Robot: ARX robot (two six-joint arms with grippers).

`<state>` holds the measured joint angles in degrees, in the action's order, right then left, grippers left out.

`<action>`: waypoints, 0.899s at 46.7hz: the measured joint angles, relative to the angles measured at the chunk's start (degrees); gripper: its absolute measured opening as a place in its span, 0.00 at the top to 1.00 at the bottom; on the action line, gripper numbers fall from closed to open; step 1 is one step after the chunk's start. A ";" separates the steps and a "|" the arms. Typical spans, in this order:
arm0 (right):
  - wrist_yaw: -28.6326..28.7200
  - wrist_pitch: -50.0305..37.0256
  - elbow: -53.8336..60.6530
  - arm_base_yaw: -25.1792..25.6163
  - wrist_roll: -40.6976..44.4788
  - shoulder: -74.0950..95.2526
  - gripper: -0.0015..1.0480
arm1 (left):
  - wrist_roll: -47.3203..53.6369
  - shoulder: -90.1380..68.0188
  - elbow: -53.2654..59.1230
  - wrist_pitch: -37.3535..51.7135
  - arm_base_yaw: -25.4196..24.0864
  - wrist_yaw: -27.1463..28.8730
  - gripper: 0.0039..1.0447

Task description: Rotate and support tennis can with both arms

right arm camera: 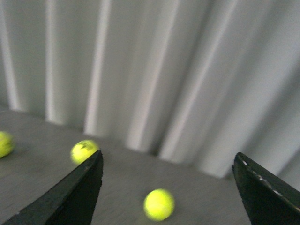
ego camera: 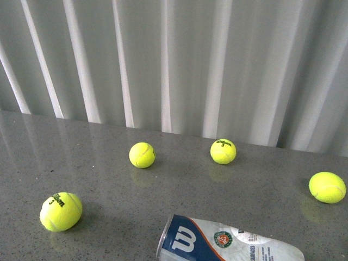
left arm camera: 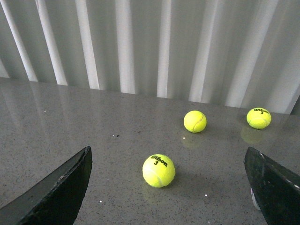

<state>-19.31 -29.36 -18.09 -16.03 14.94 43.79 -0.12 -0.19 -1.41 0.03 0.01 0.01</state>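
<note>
The tennis can lies on its side at the near edge of the grey table, its blue W label facing up and its open end toward the left. Neither arm shows in the front view. My left gripper is open above the table, and a yellow tennis ball lies between its two black fingers without touching them. A thin pale sliver beside the other finger may be the can's rim. My right gripper is open with nothing in it. Its view is blurred and the can is not in it.
Several tennis balls lie loose on the table: near left, middle, further back and far right. A pleated white curtain closes off the back edge. The blurred right wrist view shows balls.
</note>
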 joint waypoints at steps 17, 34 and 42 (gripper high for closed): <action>12.09 7.61 10.62 8.48 -13.77 -14.23 0.80 | -0.02 0.00 0.00 0.00 0.00 0.02 0.06; 19.04 11.06 14.14 15.87 -14.32 -21.38 0.97 | -0.02 0.00 0.00 0.00 0.00 0.00 0.06; 19.21 12.90 15.26 15.89 -14.34 -24.22 0.97 | -0.02 0.00 0.00 0.00 0.00 0.00 0.06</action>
<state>-0.10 -16.47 -2.83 -0.14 0.60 19.57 -0.14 -0.19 -1.41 0.03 0.01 0.01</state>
